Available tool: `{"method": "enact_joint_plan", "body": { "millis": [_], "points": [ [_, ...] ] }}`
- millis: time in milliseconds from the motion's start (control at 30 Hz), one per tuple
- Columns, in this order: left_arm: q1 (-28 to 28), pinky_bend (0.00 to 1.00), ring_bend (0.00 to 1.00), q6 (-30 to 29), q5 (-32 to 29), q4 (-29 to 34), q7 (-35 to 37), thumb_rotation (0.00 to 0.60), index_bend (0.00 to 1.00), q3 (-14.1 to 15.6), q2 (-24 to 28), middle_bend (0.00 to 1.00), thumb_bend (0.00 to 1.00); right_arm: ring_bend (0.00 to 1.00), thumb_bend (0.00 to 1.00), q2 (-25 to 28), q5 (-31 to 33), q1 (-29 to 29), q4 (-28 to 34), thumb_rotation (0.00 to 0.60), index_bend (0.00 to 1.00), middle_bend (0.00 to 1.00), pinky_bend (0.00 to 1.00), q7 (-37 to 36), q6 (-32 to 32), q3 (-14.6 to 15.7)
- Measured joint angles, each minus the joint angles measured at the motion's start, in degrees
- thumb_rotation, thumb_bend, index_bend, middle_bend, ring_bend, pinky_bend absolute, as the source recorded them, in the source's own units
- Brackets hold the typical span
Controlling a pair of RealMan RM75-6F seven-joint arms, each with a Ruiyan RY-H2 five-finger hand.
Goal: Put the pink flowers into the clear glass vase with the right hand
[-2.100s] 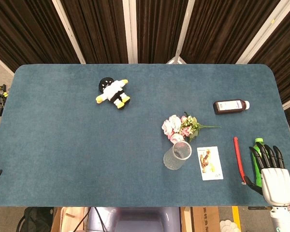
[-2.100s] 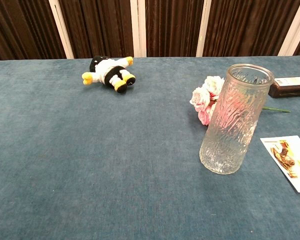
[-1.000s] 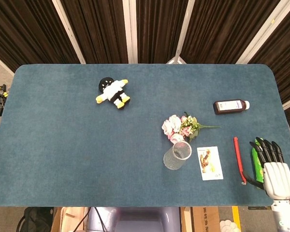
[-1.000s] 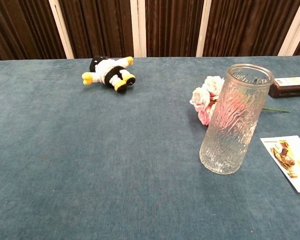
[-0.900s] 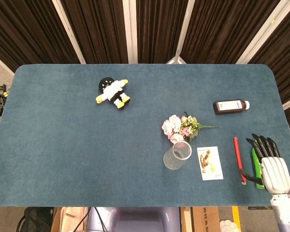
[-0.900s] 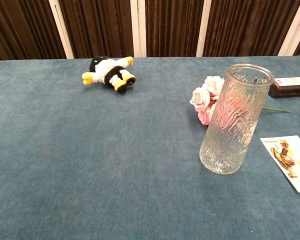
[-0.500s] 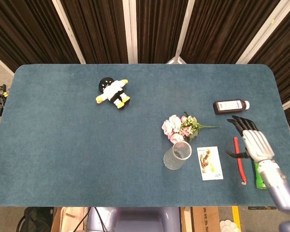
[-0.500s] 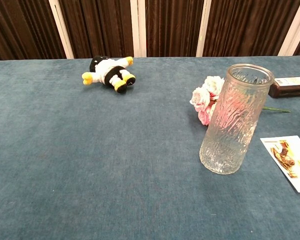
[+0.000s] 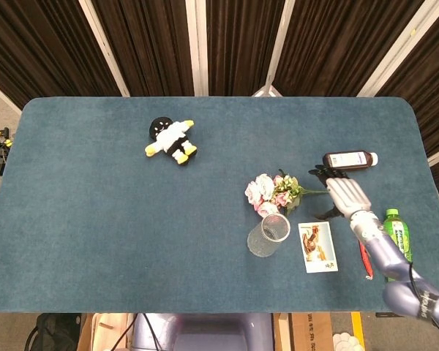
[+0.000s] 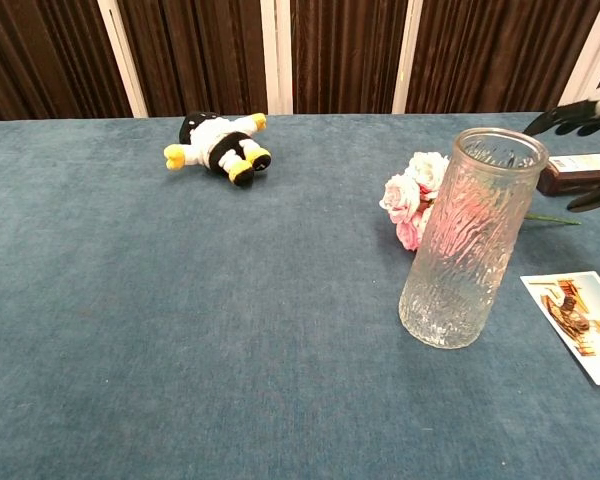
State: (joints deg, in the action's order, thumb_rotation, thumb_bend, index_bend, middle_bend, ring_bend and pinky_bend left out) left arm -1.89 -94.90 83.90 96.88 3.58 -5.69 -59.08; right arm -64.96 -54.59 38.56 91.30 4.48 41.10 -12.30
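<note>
The pink flowers (image 9: 271, 193) lie flat on the blue table, their green stem pointing right; in the chest view the pink flowers (image 10: 408, 200) show partly behind the vase. The clear glass vase (image 9: 268, 235) stands upright just in front of them, and the clear glass vase (image 10: 466, 243) is empty. My right hand (image 9: 342, 193) hovers with fingers spread by the stem's right end, holding nothing; its dark fingertips (image 10: 570, 119) enter the chest view at the right edge. The left hand is out of sight but for a dark fingertip at the head view's left edge.
A penguin plush (image 9: 171, 141) lies at the back left. A brown bottle (image 9: 349, 160) lies behind my right hand. A picture card (image 9: 317, 246), a red pen (image 9: 363, 252) and a green bottle (image 9: 397, 234) lie near the front right.
My right hand has moved from the front right corner leftward and away from me to the flower stem's end. The green bottle it covered is now exposed.
</note>
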Motion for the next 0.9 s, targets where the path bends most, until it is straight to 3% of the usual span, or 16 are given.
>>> {"method": "enact_joint_plan", "body": {
  "millis": [767,900],
  "points": [
    [0.9,0.02,0.0,1.7,-1.4,0.8,-3.8,0.6,0.14,-0.4,-1.2,0.0,0.27,0.0,0.2,-14.8,8.0,10.7,-13.0,0.6,0.13,0.07,0.0,7.2,-3.9,1.7],
    [1.1,0.02,0.0,1.9,-1.6,0.7,-4.0,0.6,0.14,-0.5,-1.4,0.0,0.27,0.04,0.2,-16.6,9.6,11.6,-14.4,0.6,0.14,0.09,0.0,8.1,-3.5,1.8]
  ]
}}
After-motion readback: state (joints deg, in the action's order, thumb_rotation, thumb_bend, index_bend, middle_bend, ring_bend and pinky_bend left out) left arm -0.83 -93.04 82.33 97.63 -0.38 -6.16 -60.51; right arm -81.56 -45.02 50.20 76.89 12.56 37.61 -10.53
